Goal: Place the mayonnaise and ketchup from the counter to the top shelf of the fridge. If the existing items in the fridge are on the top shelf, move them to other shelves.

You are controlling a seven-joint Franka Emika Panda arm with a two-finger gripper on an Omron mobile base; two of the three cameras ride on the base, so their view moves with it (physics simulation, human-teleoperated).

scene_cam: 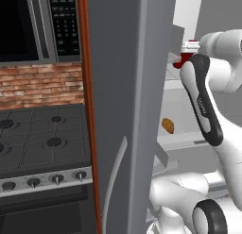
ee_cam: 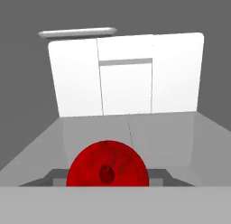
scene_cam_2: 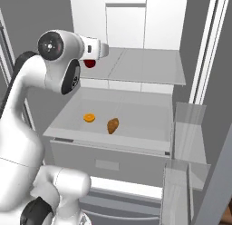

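Observation:
The fridge (scene_cam: 118, 87) stands open, and my arm reaches in at the level of the top shelf (scene_cam_2: 145, 65). My gripper (scene_cam_2: 93, 61) is shut on the ketchup (scene_cam_2: 90, 63), a red bottle held just above the shelf's left part. In the hand view the ketchup (ee_cam: 107, 169) is a red disc seen end on, close to the camera, with the gripper (ee_cam: 107, 175) around it and its fingers showing on either side. From the left base the ketchup (scene_cam: 181, 63) peeks out behind my forearm. The orange-brown lump (scene_cam_2: 113, 125) (scene_cam: 168, 126) lies on the shelf below (scene_cam_2: 136, 110). The mayonnaise and counter are out of view.
A small orange round thing (scene_cam_2: 89, 117) lies left of the lump. Door bins (scene_cam_2: 188, 124) jut out at the right. The door with its curved handle (scene_cam: 116, 171) stands between me and a black stove (scene_cam: 42, 134) under a microwave (scene_cam: 28, 25).

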